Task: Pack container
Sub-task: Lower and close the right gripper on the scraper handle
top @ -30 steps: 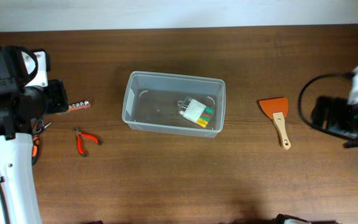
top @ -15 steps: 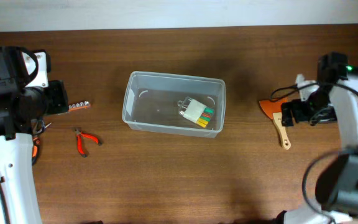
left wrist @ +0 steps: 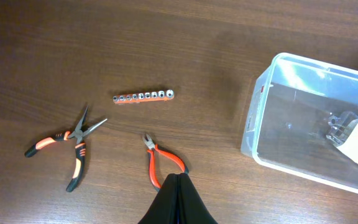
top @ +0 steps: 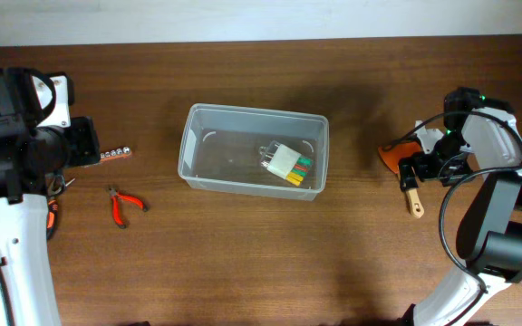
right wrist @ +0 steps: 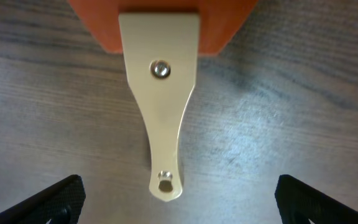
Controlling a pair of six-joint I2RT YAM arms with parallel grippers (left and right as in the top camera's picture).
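The clear plastic container [top: 188, 149] stands in the middle of the table and holds a small clear pack of coloured bits [top: 286, 164]. It also shows in the left wrist view [left wrist: 257, 118]. An orange scraper with a pale wooden handle [top: 413, 197] lies to its right. My right gripper [top: 424, 166] hovers over the scraper. In the right wrist view it is wide open [right wrist: 180, 202], one finger on each side of the handle's end [right wrist: 160, 112], not touching it. My left gripper [left wrist: 178, 186] is shut and empty above red pliers [left wrist: 161, 163].
Red pliers [top: 125, 205], a strip of sockets [top: 114, 154] and long-nose pliers [left wrist: 73, 146] lie left of the container. The left arm [top: 25, 145] covers the far left of the table.
My right arm has swung in from the table's right edge to over the scraper's handle. The left arm and the objects have not moved.
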